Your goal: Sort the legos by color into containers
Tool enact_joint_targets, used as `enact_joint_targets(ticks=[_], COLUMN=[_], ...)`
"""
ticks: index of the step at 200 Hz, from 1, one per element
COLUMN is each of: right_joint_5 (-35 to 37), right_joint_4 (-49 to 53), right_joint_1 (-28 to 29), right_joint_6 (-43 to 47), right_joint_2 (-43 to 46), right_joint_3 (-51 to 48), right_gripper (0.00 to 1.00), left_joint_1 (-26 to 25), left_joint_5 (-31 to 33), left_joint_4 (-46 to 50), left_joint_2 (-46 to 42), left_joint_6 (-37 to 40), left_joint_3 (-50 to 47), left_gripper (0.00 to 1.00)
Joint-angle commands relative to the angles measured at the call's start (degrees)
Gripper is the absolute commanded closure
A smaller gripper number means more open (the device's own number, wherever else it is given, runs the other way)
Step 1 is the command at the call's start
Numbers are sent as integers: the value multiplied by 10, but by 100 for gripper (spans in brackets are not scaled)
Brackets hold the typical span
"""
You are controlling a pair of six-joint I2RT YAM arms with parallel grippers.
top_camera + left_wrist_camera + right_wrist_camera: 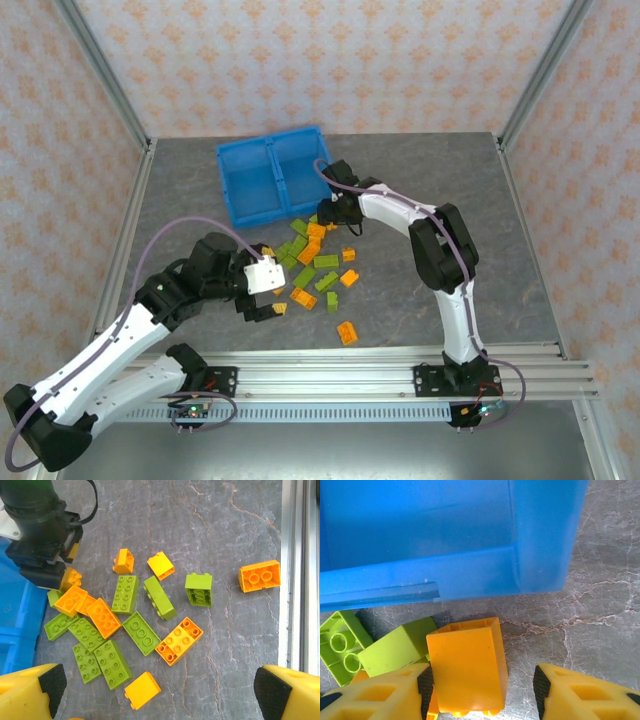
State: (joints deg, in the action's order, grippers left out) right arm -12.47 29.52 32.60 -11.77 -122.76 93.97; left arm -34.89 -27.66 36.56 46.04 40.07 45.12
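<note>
Aluminium rail [330, 365] runs along the near table edge, with both arm bases bolted to it and a purple cable [160, 238] looping over the left arm. The left gripper [265, 308] hovers just past the rail at the near-left fringe of the legos [312, 262]. Its jaws are spread wide and its fingers [35, 690] hold nothing.

A lone orange brick [347, 332] sits nearest, apart from the rest. Beyond it the orange and green bricks are scattered loose on the table. Several touch or overlap, and all lie outside the bin [265, 142].

The right gripper [325, 218] is down at the far end of the pile, just by the bin's near-right corner. Its jaws are spread, straddling an orange block [467, 665]. The right pad is clearly apart from it, and I cannot tell whether the left pad touches. Green bricks [395, 650] crowd that block's left side, and the bin wall stands just beyond it.

The bin is blue, with two compartments split by a central wall, and sits skewed at far centre-left. The table [450, 180] is grey and marbled. The walls [320, 60] carry a peach pattern, with metal frame posts [105, 75] at the corners.
</note>
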Motion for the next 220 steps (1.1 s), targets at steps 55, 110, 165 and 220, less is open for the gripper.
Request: enact_joint_targets(ticks=[55,110,165,220], right_joint_5=[-31,6,74,97], right_joint_4=[10,-6,-14,-3], right_joint_1=[2,2,37,57], right_joint_6=[0,5,21,23], right_joint_2=[-29,-4,146,101], right_joint_3=[17,-1,-57,95], right_gripper=[43,65,69,68], left_joint_1=[-2,-2,-3,-2], left_joint_5=[9,12,29,103], left_joint_4=[-30,-29,-65,-123], left_joint_2=[-20,-23,-49,-94], left_joint_6=[15,17,-6,-32], left_joint_3=[-15,-19,-28,-53], left_gripper=[0,0,0,0])
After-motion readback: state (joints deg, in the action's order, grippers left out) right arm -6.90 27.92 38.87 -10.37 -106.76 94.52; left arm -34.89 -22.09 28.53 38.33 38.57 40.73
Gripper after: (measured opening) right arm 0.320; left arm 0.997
